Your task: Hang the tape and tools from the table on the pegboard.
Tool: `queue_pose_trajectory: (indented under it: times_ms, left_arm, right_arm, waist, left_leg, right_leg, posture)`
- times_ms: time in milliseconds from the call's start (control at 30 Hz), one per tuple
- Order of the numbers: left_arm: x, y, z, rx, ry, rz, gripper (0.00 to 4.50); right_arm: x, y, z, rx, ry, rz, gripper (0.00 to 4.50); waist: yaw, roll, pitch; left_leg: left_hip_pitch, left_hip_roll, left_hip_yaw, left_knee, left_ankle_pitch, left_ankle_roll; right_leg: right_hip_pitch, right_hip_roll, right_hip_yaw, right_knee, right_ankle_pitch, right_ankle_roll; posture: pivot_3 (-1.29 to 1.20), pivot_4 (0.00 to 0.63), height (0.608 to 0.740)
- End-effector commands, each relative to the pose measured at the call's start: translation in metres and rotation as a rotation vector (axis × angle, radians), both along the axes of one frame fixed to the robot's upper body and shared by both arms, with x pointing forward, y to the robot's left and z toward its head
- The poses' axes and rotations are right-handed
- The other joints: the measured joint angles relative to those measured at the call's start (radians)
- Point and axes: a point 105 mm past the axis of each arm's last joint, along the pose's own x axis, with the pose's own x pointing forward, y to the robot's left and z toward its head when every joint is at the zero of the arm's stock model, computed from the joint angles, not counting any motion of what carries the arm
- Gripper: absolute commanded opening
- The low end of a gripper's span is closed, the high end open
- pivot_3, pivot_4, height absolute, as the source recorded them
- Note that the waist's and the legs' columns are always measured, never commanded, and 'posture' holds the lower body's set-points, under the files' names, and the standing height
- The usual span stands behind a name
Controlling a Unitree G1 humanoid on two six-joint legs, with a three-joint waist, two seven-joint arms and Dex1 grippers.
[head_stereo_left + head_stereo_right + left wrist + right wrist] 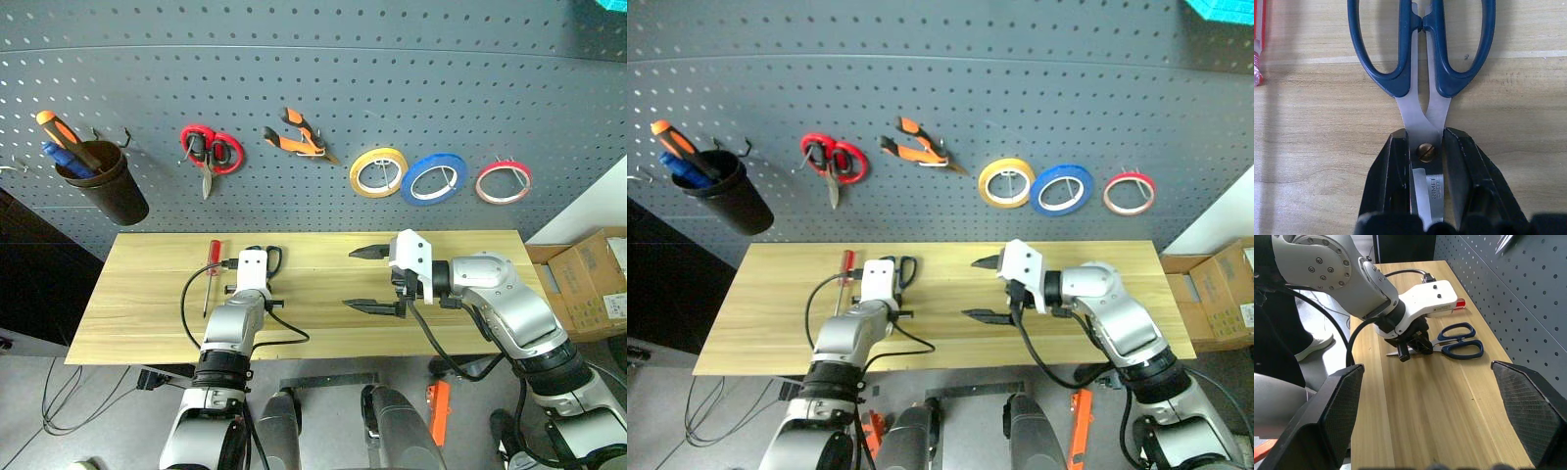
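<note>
The large dark grey pegboard point(313, 88) with its grid of small holes already carried the thin flat ring of blue tape point(433, 179), hung between a yellow tape ring point(378, 171) and a red tape ring point(503, 181), and the small orange-and-black needle-nose pliers point(299, 136). Below it, the long pale yellow wood-grain tabletop point(147, 304) bore what remained: the scissors with dark blue-black handles point(1420, 44) and, just beside them, the slim red-handled screwdriver point(212, 264).

The step in hand looked like the pickup of the scissors. To do it well, the lift should probably go straight up off the wood with the grip kept at the pivot screw, so the blades stay together and a handle loop hangs free to slip over a hook.

The left tool point(1425, 166) was pressed together on the scissors, its two black fingers point(1393, 171) pinching the steel blades on either side of the brass pivot, with the scissors lying flat on the tabletop. The right tool point(377, 279) hovered over the tabletop well apart from the scissors, its fingers spread wide and holding nothing.
</note>
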Motion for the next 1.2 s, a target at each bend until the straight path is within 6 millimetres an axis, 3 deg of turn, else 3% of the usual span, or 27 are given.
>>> queue_pose_trajectory:
  times_ms: [33,200,400,533,733,1000,1200]
  left_arm:
    - [-0.006,-0.001,0.010,0.021,-0.054,-0.060,0.68]
    - [-0.007,-0.004,0.070,0.010,-0.334,-0.110,0.68]
    - [-0.023,-0.002,0.110,0.051,-0.533,-0.095,0.68]
    - [-0.040,0.011,0.117,0.067,-0.588,-0.010,0.68]
    - [-0.065,0.020,0.126,0.068,-0.663,0.047,0.68]
    - [-0.086,0.020,0.175,0.199,-0.925,-0.053,0.68]
    - [-0.093,0.014,0.180,0.217,-0.970,-0.087,0.68]
  right_arm:
    - [-0.005,0.000,0.023,0.101,-0.038,-0.045,4.50]
    - [-0.006,0.003,0.054,0.294,-0.030,-0.166,4.50]
    - [-0.001,0.005,0.085,0.442,-0.057,-0.227,4.50]
    - [-0.004,0.009,0.102,0.510,-0.084,-0.220,4.50]
    - [-0.007,0.012,0.110,0.546,-0.084,-0.199,4.50]
    - [-0.019,0.014,0.124,0.615,-0.062,-0.153,4.50]
    - [-0.025,0.013,0.130,0.645,-0.034,-0.132,4.50]
  waist:
    - [0.003,0.000,0.000]
    - [0.008,0.000,0.000]
    - [0.016,0.000,-0.002]
    - [0.019,-0.001,-0.006]
    - [0.032,-0.002,-0.011]
    - [0.055,-0.004,-0.027]
    - [0.058,-0.003,-0.044]
  left_leg:
    - [-0.001,0.000,0.000,0.000,0.000,0.000]
    - [-0.012,0.000,-0.001,0.000,-0.002,-0.003]
    - [-0.017,-0.001,-0.001,0.001,-0.001,-0.004]
    - [-0.016,-0.001,0.000,0.001,-0.001,-0.004]
    - [-0.016,0.000,0.000,0.002,-0.001,-0.003]
    - [-0.016,0.000,0.000,0.003,-0.001,-0.003]
    - [-0.015,0.000,0.000,0.003,-0.001,-0.003]
  right_leg:
    - [-0.001,0.000,0.000,0.000,0.000,0.000]
    - [-0.012,0.000,-0.001,0.002,0.001,0.006]
    - [-0.017,0.000,0.000,0.001,0.002,0.007]
    - [-0.017,0.000,0.000,0.002,0.002,0.007]
    - [-0.017,0.000,0.000,0.003,0.002,0.007]
    - [-0.016,0.000,0.000,0.002,0.003,0.006]
    - [-0.015,0.001,0.000,0.003,0.003,0.006]
  posture:
    - [-0.01,0.262,0.740]
    - [0.00,0.222,0.740]
    - [0.04,0.171,0.740]
    - [0.06,0.156,0.740]
    - [0.09,0.155,0.740]
    - [0.11,0.149,0.740]
    - [0.11,0.147,0.740]
